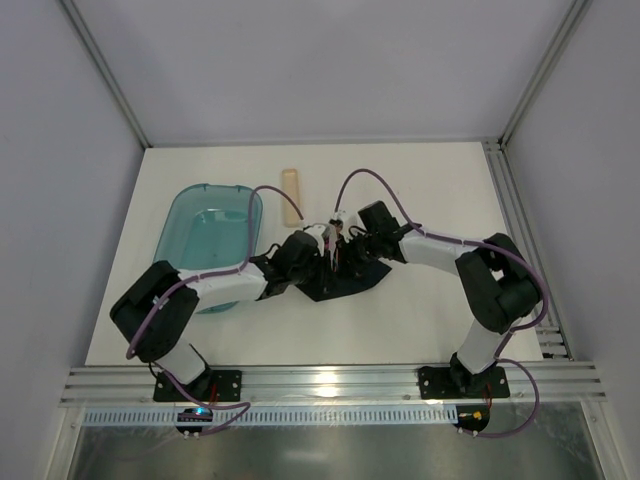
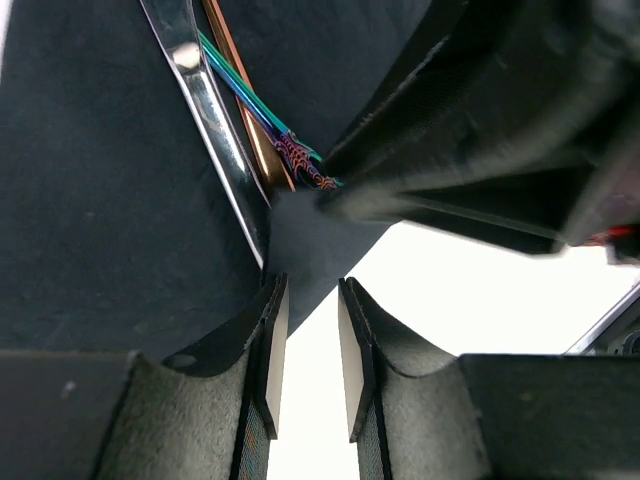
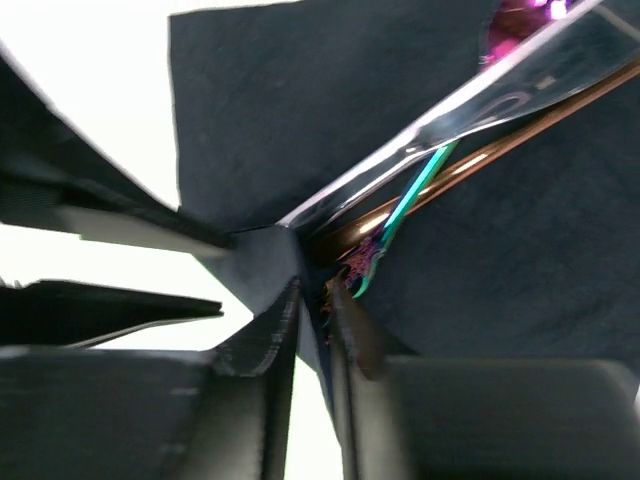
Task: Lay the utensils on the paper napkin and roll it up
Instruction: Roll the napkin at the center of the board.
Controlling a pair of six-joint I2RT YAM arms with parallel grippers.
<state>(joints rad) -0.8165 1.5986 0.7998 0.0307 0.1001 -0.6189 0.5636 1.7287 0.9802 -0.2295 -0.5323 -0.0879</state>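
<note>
The dark navy paper napkin (image 1: 350, 282) lies mid-table with both grippers meeting over it. Slim shiny utensils (image 2: 235, 90) lie on it: a silvery handle, a copper one and a thin teal-tinted one, their ends bunched at a folded napkin corner (image 2: 300, 235). In the right wrist view the same utensils (image 3: 470, 140) run to the upper right across the napkin (image 3: 300, 100). My left gripper (image 2: 308, 290) stands open; the corner's tip reaches just between its pads and white table shows through the gap. My right gripper (image 3: 318, 300) is shut on the napkin's lifted edge beside the utensil ends.
A translucent teal plastic tub (image 1: 213, 240) stands left of the napkin, close to the left arm. A pale flat stick (image 1: 291, 195) lies behind the grippers. A metal rail (image 1: 510, 200) runs along the table's right edge, and white walls enclose the table.
</note>
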